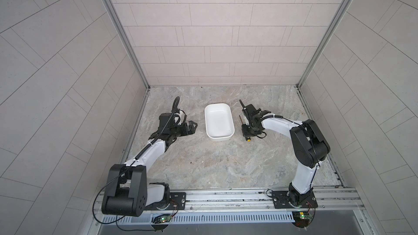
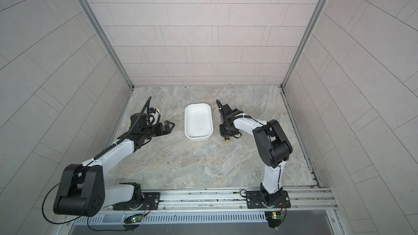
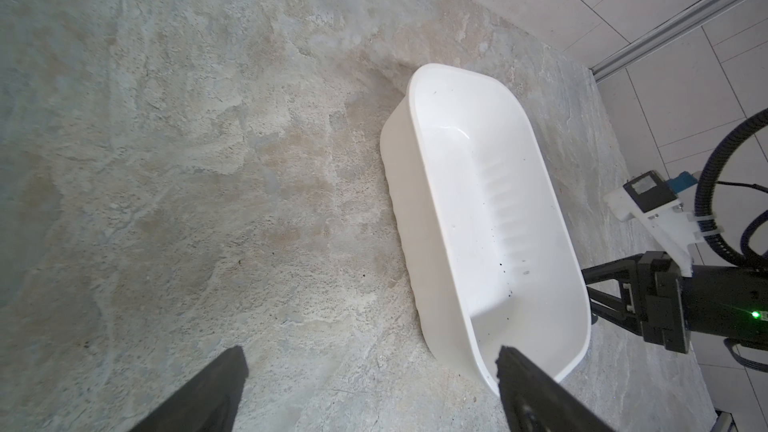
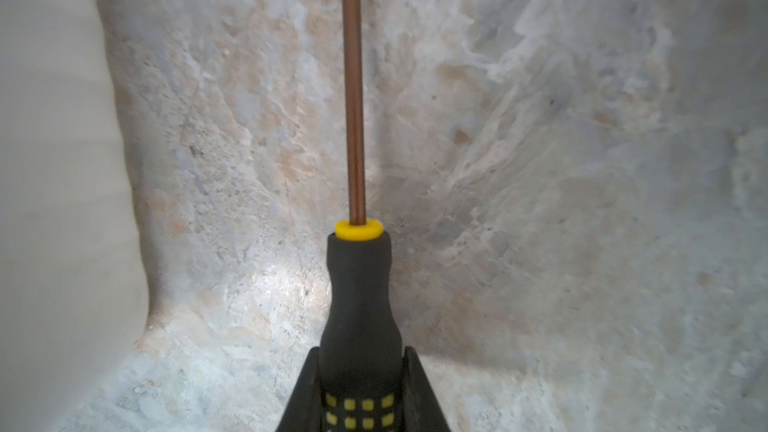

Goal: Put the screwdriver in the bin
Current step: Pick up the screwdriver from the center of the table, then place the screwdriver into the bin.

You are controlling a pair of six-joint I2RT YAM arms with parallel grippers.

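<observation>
No lettering, brand, number or sign can be read in any view. A small dark panel [image 3: 645,189] on the white mount [image 3: 665,222] just behind the right hand [image 4: 360,388] is too blurred to show any marking.

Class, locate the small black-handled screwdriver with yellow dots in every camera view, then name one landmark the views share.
In a top view: small black screwdriver with yellow dots, just right of the shallow white plastic bin.
In a top view: same place, yellow cap showing.
Left wrist: not visible.
Right wrist: centre, handle in the right gripper.
Shared landmark: the bin.
</observation>
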